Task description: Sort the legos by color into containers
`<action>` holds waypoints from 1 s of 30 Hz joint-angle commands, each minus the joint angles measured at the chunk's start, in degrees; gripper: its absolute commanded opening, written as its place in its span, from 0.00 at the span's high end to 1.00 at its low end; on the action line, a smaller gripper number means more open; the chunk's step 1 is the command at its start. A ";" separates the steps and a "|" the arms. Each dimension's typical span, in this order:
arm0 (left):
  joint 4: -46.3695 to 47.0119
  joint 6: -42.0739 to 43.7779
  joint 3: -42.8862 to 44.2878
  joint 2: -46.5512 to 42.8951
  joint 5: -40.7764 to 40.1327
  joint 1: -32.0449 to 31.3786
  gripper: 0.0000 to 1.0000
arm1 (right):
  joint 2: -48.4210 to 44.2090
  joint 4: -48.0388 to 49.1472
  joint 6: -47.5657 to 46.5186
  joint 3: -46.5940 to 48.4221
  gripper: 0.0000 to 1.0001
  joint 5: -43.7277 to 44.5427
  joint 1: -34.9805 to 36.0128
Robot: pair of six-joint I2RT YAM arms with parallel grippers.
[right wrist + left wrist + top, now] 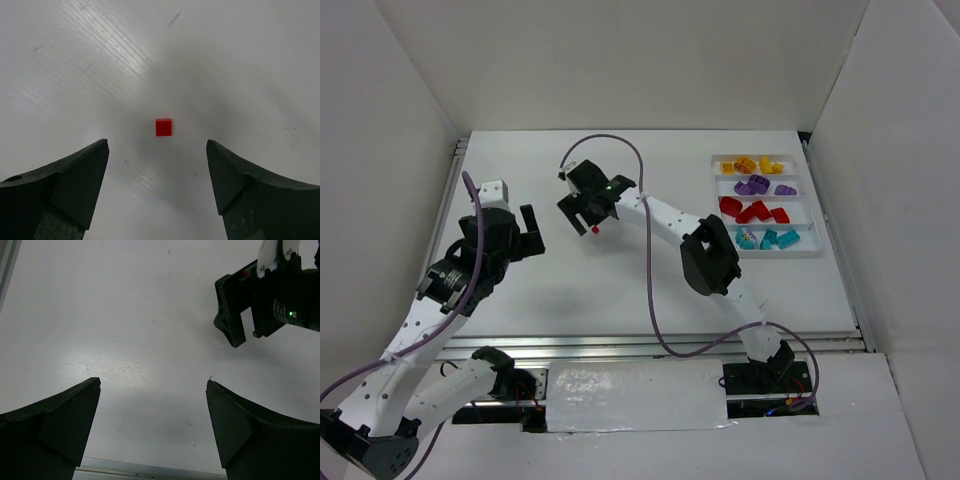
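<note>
A small red lego (pixel 163 127) lies alone on the white table, also in the top view (pixel 593 229). My right gripper (pixel 582 214) hangs open just above it; in its wrist view (pixel 157 145) the brick sits ahead of the gap between the fingers, untouched. My left gripper (pixel 527 232) is open and empty over bare table at the left (pixel 153 385). The white tray (pixel 810 200) at the far right holds yellow/orange legos (pixel 752 165), purple legos (pixel 756 186), red legos (pixel 752 211) and teal legos (pixel 768 239), one colour per compartment.
White walls stand at the left, back and right. A metal rail (pixel 660 343) runs along the table's near edge. A purple cable (pixel 648 262) loops from the right arm. The right gripper's black body (pixel 265 302) shows at the upper right of the left wrist view.
</note>
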 commanded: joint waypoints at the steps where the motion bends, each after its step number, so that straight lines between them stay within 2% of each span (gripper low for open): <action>1: 2.44 1.42 0.60 -0.53 1.05 0.41 0.00 | 1.70 -1.73 -3.63 4.01 0.15 1.18 -0.46; 5: 2.62 1.68 0.60 -0.26 1.84 0.32 0.01 | 2.58 -0.42 -4.60 3.48 0.30 -1.10 -0.99; 9: 2.53 1.68 0.60 -0.53 1.66 0.33 0.00 | 4.34 -1.29 -4.42 5.59 0.37 -3.47 -1.69; 20: 2.71 2.03 0.60 -0.35 2.37 0.32 0.00 | 6.10 -1.73 -2.40 6.56 0.48 -8.05 -3.45; 30: 2.71 1.94 0.69 -0.18 3.07 0.32 0.00 | 8.73 -4.54 -2.32 9.90 0.50 -8.40 -3.72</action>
